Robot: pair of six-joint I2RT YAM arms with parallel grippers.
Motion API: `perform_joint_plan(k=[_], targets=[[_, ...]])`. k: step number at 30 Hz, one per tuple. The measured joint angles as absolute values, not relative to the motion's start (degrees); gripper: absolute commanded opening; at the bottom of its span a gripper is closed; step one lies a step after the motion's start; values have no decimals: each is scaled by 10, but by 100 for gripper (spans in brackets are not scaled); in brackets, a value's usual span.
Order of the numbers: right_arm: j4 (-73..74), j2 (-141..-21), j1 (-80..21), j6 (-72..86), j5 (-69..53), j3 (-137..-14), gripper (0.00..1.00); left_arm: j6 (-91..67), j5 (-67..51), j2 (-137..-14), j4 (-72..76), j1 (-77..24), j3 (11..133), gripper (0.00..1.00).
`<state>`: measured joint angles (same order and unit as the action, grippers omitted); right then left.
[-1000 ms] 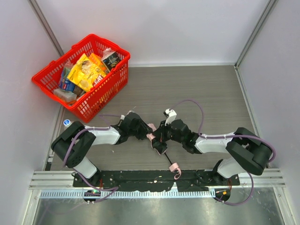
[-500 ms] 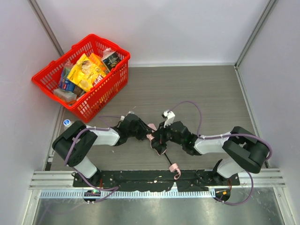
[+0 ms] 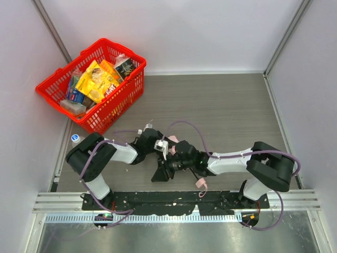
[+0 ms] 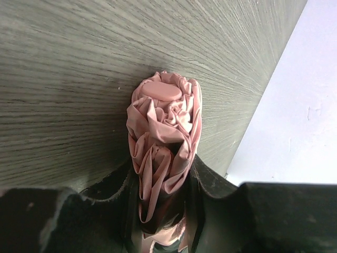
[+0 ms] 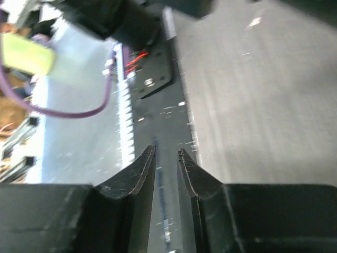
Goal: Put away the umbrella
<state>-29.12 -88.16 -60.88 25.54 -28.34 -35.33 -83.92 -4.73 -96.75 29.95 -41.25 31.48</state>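
Fingers of the left gripper (image 4: 160, 171) are clenched on the umbrella (image 4: 163, 121), grasping the bunched pink canopy from both sides. The capped tip sticks out past the fingertips, close over the worktop (image 4: 79, 63); touching or not, can't tell. The rest of the canopy runs back between the fingers, so the long axis sits roughly in line with them.

Right gripper (image 5: 166, 153): fingers parted by a narrow gap, nothing clamped. A thin dark streak sits in the gap, too blurred to say if it's the shaft. These fingers point at the black base plate and the metal rail at the near edge, i.e. away from the umbrella.

Top view: both wrists crowd together and the canopy is mostly hidden under them. The pink handle (image 3: 199, 184) shows behind the right fingers, just beside the right forearm, on the near-edge side. So the umbrella lies on a diagonal, canopy in the left fingers, handle trailing toward the right arm's base.

The red basket (image 3: 124, 103) is well apart, off beyond the left arm.

Judgement: the coming move turns on that diagonal. The right arm is free and nearer the handle, but faces the wrong way and likely has to turn back toward it.
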Motion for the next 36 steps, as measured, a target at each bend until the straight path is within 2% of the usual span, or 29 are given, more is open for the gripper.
perform_joint_plan(k=[2, 5, 8, 10, 14, 17, 18, 19, 22, 28, 36], targets=[[-320, -884, -625, 289, -329, -347, 29, -840, -45, -969, 306, -413, 314, 0], [-312, -859, -619, 320, -330, -343, 30, -838, -44, -970, 314, -413, 311, 0], [-203, -775, -614, 320, -263, -360, 34, -832, -41, -969, 338, -412, 299, 0], [-120, -712, -608, 315, -198, -390, 40, -825, -41, -967, 360, -406, 285, 0], [16, -609, -580, 301, -79, -446, 42, -783, -50, -948, 395, -381, 260, 0], [91, -565, -536, 293, -12, -464, 43, -706, -53, -895, 385, -369, 264, 0], [113, -555, -517, 291, 0, -464, 50, -672, -53, -869, 373, -367, 273, 0], [135, -548, -500, 287, 8, -463, 53, -637, -53, -841, 361, -366, 286, 0], [170, -536, -465, 273, -12, -450, 56, -533, -52, -773, 334, -366, 334, 0], [218, -537, -465, 254, -40, -437, 60, -370, -85, -671, 333, -364, 377, 0], [236, -491, -464, 249, 27, -446, 63, -161, -137, -672, 404, -369, 350, 0]])
